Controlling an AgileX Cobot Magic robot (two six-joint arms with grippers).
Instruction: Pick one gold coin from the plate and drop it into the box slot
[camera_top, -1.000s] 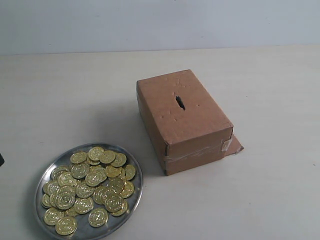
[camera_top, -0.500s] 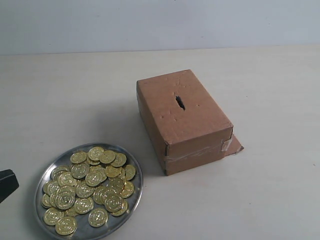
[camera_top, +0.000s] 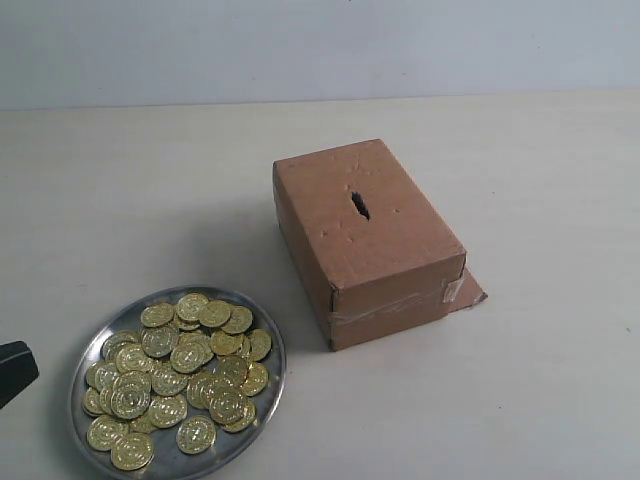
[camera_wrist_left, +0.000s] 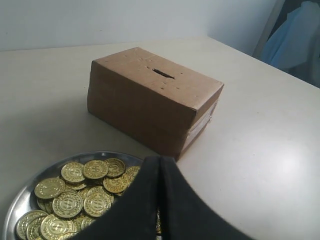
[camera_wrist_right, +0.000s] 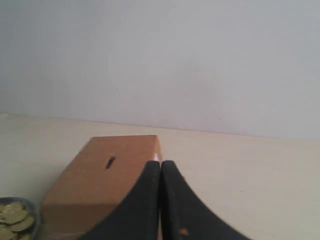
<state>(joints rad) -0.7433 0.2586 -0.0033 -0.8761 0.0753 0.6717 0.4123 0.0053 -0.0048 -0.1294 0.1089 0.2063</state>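
Observation:
The silver plate (camera_top: 278, 385) holds a heap of gold coins (camera_top: 180, 375) at the front left. To its right stands the brown cardboard box (camera_top: 385, 250), with the dark box slot (camera_top: 360, 204) in its top face. Only a black tip of my left gripper (camera_top: 14, 370) shows at the left edge, just left of the plate. In the left wrist view this gripper (camera_wrist_left: 160, 161) is shut and empty, over the near side of the coins (camera_wrist_left: 75, 195), and faces the box (camera_wrist_left: 145, 105). My right gripper (camera_wrist_right: 160, 165) is shut with nothing in it, a little back from the box (camera_wrist_right: 95, 175).
A cardboard flap (camera_top: 468, 290) sticks out at the box's front right bottom corner, with clear tape round the lower edge. The pale table (camera_top: 520, 400) ends at a grey wall behind. Blue cloth (camera_wrist_left: 300, 35) hangs beyond the table's right side.
My left gripper's tip has come into the exterior view at the left edge, beside the plate, then held still. The coins and the box have not moved.

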